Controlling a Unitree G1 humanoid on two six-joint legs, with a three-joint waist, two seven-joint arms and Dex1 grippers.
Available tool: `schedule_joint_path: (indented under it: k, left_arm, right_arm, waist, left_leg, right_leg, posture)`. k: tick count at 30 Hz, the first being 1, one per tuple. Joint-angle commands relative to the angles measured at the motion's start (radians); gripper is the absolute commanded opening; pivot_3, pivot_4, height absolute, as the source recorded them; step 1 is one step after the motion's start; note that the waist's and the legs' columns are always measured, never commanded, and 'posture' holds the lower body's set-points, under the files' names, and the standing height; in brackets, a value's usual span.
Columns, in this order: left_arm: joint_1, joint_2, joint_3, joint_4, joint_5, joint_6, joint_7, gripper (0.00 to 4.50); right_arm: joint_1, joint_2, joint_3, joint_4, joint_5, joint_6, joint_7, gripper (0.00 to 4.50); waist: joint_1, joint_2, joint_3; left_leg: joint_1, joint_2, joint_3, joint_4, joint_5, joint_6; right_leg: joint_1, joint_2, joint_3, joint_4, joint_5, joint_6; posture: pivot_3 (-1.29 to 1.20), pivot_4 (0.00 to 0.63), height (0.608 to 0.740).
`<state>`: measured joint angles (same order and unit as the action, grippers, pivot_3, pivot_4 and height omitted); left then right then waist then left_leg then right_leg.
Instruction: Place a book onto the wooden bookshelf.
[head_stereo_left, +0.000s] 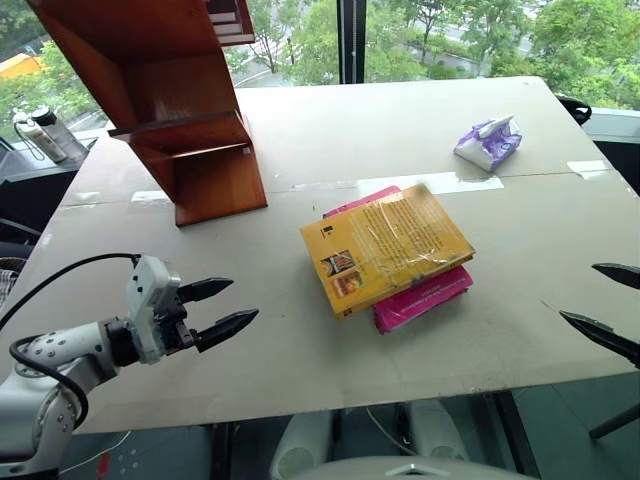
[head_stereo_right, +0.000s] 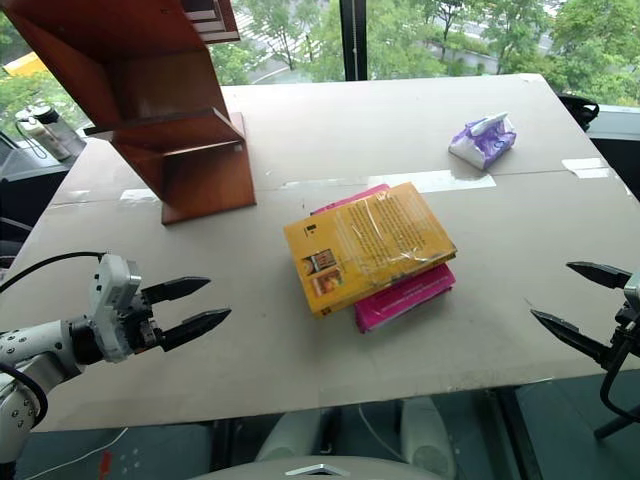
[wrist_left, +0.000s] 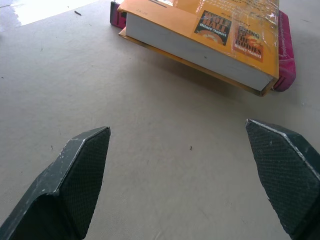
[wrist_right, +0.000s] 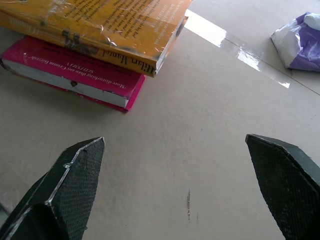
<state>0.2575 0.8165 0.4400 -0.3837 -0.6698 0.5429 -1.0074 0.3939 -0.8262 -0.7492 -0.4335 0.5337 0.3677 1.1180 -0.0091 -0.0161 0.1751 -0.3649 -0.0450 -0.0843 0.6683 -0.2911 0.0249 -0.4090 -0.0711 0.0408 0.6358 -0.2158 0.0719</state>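
The yellow book (head_stereo_left: 386, 245) lies flat mid-table, resting askew on a magenta-pink book (head_stereo_left: 425, 297). Its glossy cover and small pictures also show in the left wrist view (wrist_left: 210, 30), and its lettered spine in the right wrist view (wrist_right: 100, 25). The reddish-brown wooden bookshelf (head_stereo_left: 175, 100) stands at the table's far left. My left gripper (head_stereo_left: 228, 306) hovers open over the near left of the table, left of the books, nothing between its fingers. Over the table's near right edge my right gripper (head_stereo_right: 580, 298) is open and empty too, well clear of the books.
A purple-and-white tissue pack (head_stereo_left: 489, 143) lies at the far right of the grey table (head_stereo_left: 330, 130). Strips of clear tape (head_stereo_left: 440, 183) cross the tabletop behind the books. A bottle (head_stereo_left: 40, 138) stands beyond the table's left edge. Windows run behind the table.
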Motion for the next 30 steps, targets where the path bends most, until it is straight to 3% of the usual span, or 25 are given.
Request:
schedule_joint_path:
  k: [1, 9, 12, 15, 20, 23, 30]
  left_arm:
    - [-0.016, 0.018, 0.006, -0.039, -0.028, 0.01, -0.013, 4.45]
    - [-0.091, 0.033, -0.017, -0.112, -0.09, 0.019, -0.045, 4.45]
    - [-0.058, 0.047, -0.04, -0.149, -0.068, -0.013, -0.094, 4.45]
    - [-0.031, 0.042, -0.051, -0.164, -0.05, -0.039, -0.103, 4.5]
    - [0.011, 0.032, -0.039, -0.194, -0.054, -0.057, -0.1, 4.5]
    - [0.037, 0.021, -0.043, -0.21, -0.047, -0.07, -0.093, 4.5]
    - [0.078, -0.012, -0.064, -0.243, -0.045, -0.07, -0.056, 4.5]
  right_arm:
    - [-0.049, -0.023, 0.014, -0.049, 0.034, 0.05, -0.065, 4.5]
    - [-0.368, -0.168, 0.166, -0.194, 0.239, 0.435, -0.345, 4.5]
    - [-0.558, -0.231, 0.396, -0.124, 0.127, 0.493, -0.431, 4.5]
    - [-0.772, -0.231, 0.644, -0.015, -0.008, 0.508, -0.46, 3.77]
    - [-0.958, -0.225, 0.905, 0.101, -0.204, 0.493, -0.443, 1.47]
    - [-0.995, -0.212, 0.965, 0.155, -0.267, 0.47, -0.425, 0.02]
    - [-1.017, -0.174, 1.048, 0.149, -0.328, 0.491, -0.343, 0.02]
  waist:
    - [0.0, 0.0, 0.0]
    - [-0.002, 0.0, 0.0]
    - [-0.006, 0.0, 0.001]
    - [-0.011, 0.001, 0.001]
    - [-0.001, 0.001, 0.001]
    - [0.0, 0.001, 0.001]
    - [-0.004, 0.001, 0.001]
  left_leg:
    - [0.0, 0.0, 0.0, 0.0, 0.0, 0.0]
    - [0.0, 0.0, 0.0, 0.0, 0.0, 0.0]
    - [-0.002, 0.0, 0.0, 0.0, 0.0, 0.0]
    - [-0.003, 0.0, 0.001, 0.0, 0.0, 0.0]
    - [-0.013, 0.0, -0.002, 0.0, 0.003, -0.004]
    - [-0.021, -0.001, -0.002, 0.0, 0.003, -0.005]
    - [-0.03, -0.002, -0.003, 0.0, 0.003, -0.005]
  right_leg:
    - [0.0, 0.0, 0.0, 0.0, 0.0, 0.0]
    - [0.0, 0.0, 0.0, 0.001, 0.0, 0.0]
    - [-0.001, 0.0, -0.001, -0.001, 0.0, 0.0]
    - [-0.002, 0.0, 0.0, -0.003, 0.0, -0.001]
    - [-0.011, -0.001, -0.005, -0.004, 0.003, 0.003]
    - [-0.018, -0.003, -0.005, -0.005, 0.003, 0.003]
    - [-0.027, -0.003, -0.006, -0.006, 0.003, 0.003]
  posture:
    - [0.0, 0.15, 0.74]
    - [0.0, 0.15, 0.74]
    - [0.0, 0.15, 0.74]
    - [0.0, 0.15, 0.74]
    - [0.0, 0.15, 0.74]
    - [0.0, 0.15, 0.74]
    - [0.0, 0.15, 0.74]
